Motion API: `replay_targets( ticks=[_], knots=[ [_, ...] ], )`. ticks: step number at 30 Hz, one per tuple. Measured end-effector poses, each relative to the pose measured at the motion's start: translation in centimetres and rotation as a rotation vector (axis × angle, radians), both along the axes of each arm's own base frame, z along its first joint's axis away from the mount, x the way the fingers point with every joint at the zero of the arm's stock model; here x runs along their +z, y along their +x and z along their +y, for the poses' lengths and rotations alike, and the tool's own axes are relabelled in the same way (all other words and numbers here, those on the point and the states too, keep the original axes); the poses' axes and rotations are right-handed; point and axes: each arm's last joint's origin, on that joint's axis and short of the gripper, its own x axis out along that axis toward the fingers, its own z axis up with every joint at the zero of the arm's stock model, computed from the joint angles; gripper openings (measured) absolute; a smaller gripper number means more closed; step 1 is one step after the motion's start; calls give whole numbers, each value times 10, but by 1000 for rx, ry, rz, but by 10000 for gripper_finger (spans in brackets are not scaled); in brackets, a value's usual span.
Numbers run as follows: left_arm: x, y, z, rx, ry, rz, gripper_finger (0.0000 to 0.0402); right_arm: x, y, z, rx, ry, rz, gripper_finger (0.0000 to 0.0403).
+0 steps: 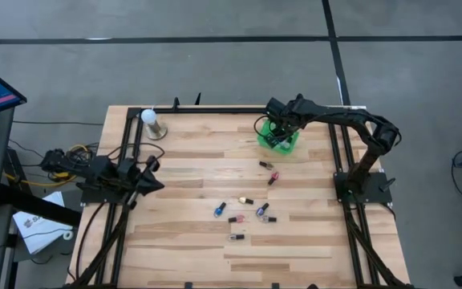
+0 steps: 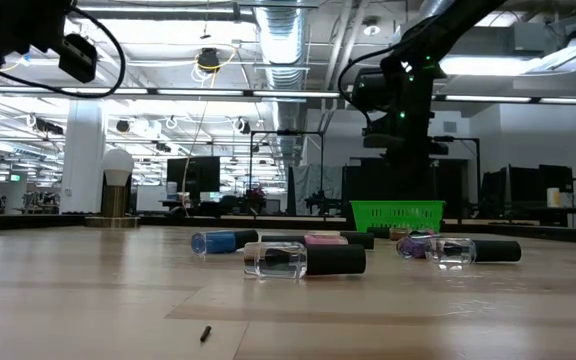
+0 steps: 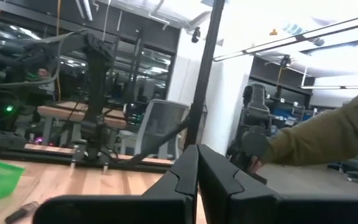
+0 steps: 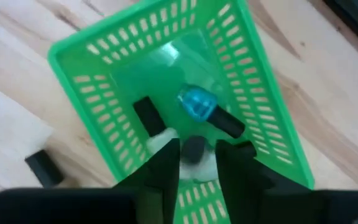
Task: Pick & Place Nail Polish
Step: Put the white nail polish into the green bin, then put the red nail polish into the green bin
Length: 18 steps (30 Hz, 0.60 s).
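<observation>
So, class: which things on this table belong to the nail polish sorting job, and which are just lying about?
Part of the job: nail polish bottles lying on the table; green basket; teal bottle inside it; right hand over the basket.

Lying about: white ball-topped stand; left hand, parked.

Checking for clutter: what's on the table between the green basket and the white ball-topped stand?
Nothing: the high view shows bare wood between the green basket and the stand.
</observation>
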Motion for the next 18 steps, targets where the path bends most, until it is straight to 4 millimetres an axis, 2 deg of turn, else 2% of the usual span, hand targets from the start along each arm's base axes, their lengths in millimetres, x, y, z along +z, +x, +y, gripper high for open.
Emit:
replay_targets(
  ticks=[8, 10, 13, 18],
  knots=[
    [0, 0, 1, 20, -12, 3, 2, 1, 1, 1, -11, -12, 6, 151],
    [1, 0, 1, 5, -60, 1, 4, 5, 5, 4, -5, -18, -7, 163],
    [3, -1, 1, 4, -62, -19, 4, 19, 14, 13, 26, -51, -68, 176],
    [-1, 0, 0, -58, 42, 3, 4, 50, 23, 35, 75, -121, -226, 182]
  ],
)
